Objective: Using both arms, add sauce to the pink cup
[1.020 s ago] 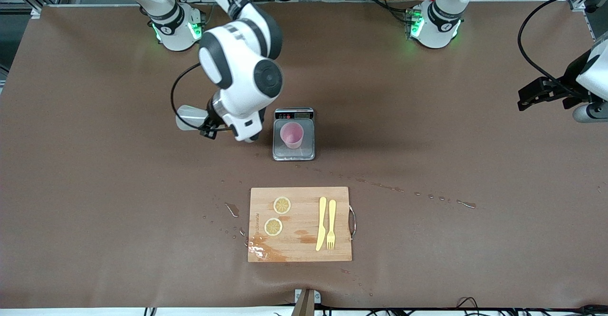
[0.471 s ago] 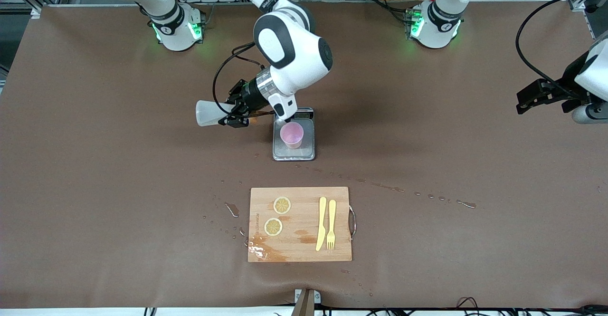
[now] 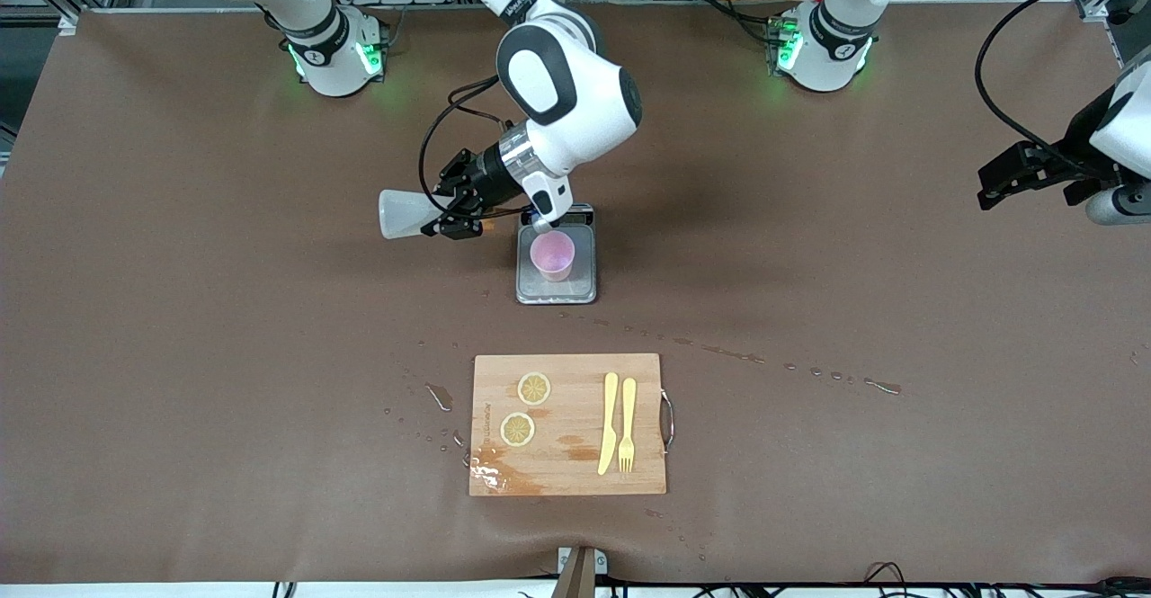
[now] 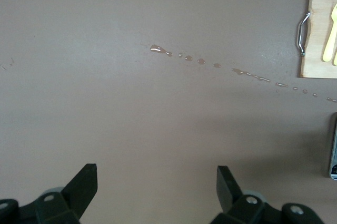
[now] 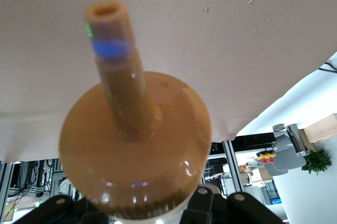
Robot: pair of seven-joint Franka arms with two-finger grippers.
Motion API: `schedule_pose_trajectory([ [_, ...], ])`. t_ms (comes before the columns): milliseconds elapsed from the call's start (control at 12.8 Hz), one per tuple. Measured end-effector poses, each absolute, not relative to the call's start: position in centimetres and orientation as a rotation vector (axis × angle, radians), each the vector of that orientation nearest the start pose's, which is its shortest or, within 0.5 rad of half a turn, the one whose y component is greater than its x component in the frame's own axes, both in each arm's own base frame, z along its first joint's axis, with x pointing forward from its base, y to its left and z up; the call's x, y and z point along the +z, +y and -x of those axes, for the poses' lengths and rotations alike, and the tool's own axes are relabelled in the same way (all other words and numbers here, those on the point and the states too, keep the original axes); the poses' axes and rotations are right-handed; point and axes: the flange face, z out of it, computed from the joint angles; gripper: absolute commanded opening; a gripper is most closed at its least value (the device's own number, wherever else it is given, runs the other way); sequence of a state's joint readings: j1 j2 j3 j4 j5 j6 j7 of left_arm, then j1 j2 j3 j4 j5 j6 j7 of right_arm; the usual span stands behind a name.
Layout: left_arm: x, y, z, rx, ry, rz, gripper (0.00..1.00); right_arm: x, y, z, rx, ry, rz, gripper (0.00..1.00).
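I had the right end effector [image 3: 456, 211] pinching the sauce [image 3: 406, 213] bottle near its orange cap end, with the bottle lying roughly level in the air. Its whitish base pointed away from the end effector toward the right arm's end of the desk [image 3: 180, 310], and the nozzle [image 5: 113, 50] pointed toward the pink cup [image 3: 552, 254]. In the right wrist view the orange cap [image 5: 137, 150] filled most of the frame, the nozzle was open at its tip, and I could see no sauce leaving it.

The pink cup stood upright on the grey scale [image 3: 557, 256], just beside the right end effector and a little lower in the front view. I could not make out any sauce inside it. The nozzle tip was hidden by the wrist in the front view, so I could not tell whether it was over the rim.

My left end effector [image 4: 157, 182] waited with its fingers spread wide over bare desk at the left arm's end, well apart from cup and bottle, above a trail of droplets [image 4: 184, 57].

By my reckoning the pickup and carry were done. Tipping the nozzle down over the cup, squeezing, and whatever share the left arm had were left to do.
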State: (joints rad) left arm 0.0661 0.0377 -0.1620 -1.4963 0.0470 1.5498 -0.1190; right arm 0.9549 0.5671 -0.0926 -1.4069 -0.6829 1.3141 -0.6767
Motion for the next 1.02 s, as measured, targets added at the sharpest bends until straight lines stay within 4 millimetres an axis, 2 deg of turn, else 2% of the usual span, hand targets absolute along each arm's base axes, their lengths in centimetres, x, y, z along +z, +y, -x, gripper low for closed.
schedule_pose_trajectory([
  [314, 63.8, -4.7, -55.9, -0.03, -0.039, 3.1, 1.0, 37.7, 41.1, -49.6, -0.72, 1.577, -1.709, 0.0],
  [471, 63.7, -4.7, -55.9, -0.027, -0.039, 3.1, 1.0, 39.4, 38.1, -51.7, -0.728, 1.554, -1.88, 0.0],
  [706, 63.6, -4.7, -55.9, -0.022, -0.04, 3.1, 1.0, 42.4, 31.4, -55.3, -0.74, 1.497, -2.128, 0.0],
  [863, 63.5, -4.7, -55.9, -0.019, -0.04, 3.1, 1.0, 43.4, 26.4, -57.5, -0.753, 1.435, -2.28, 0.0],
  [1020, 63.4, -4.6, -55.9, -0.016, -0.04, 3.099, 1.0, 44.1, 20.5, -59.8, -0.75, 1.354, -2.448, 0.0],
])
